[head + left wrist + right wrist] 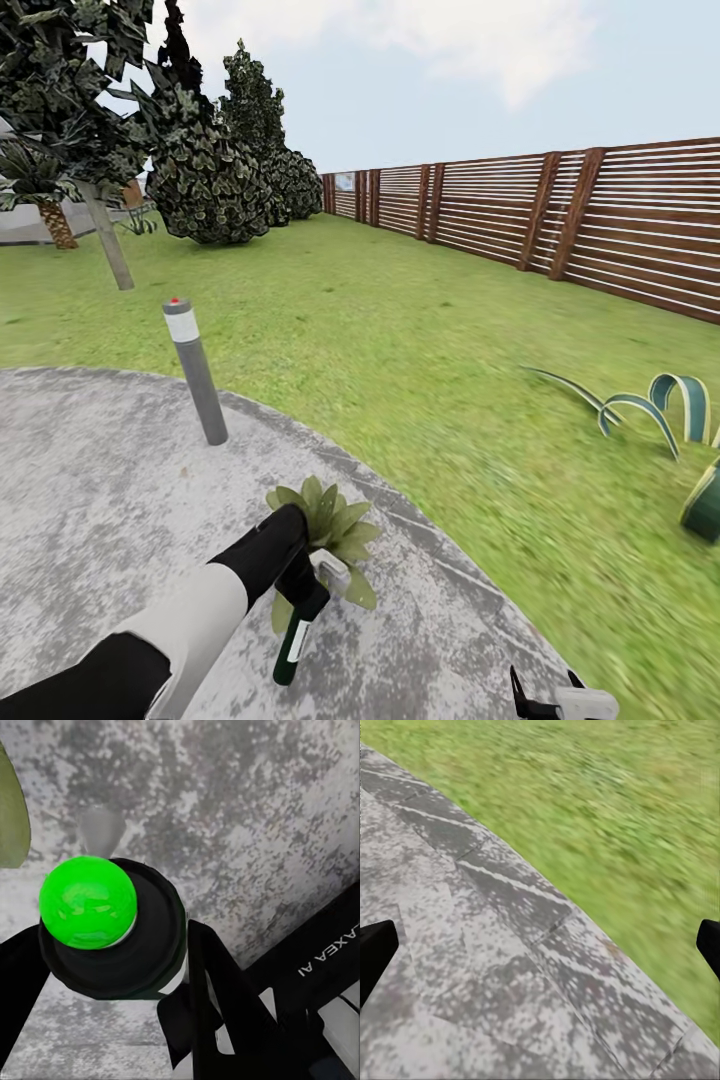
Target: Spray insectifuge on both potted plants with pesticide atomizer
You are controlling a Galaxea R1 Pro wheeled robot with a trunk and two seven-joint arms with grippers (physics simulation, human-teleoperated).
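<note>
Jaws of the left gripper closed on the pesticide atomizer, which hangs below the hand with its dark-green body pointing down toward the patio; in the left wrist view the black fingers flank the bottle's dark rounded end, topped by a bright green ball, over speckled grey paving; right gripper low at the patio's edge, jaws spread wide with nothing between them, its fingertips at either border of the right wrist view above paving and lawn

Progress, as judged: pickup looks done, bottle off the ground and in hand; one potted plant sits on the patio right beside and partly behind the left gripper, leaves touching or nearly so; no spray or mist visible on it, so coverage cannot be confirmed; which way the nozzle faces cannot be told

Left to do: spray this rosette fully, then the second one; grey bollard lamp stands further back on the patio; striped agave off on the lawn by the wooden fence
</note>
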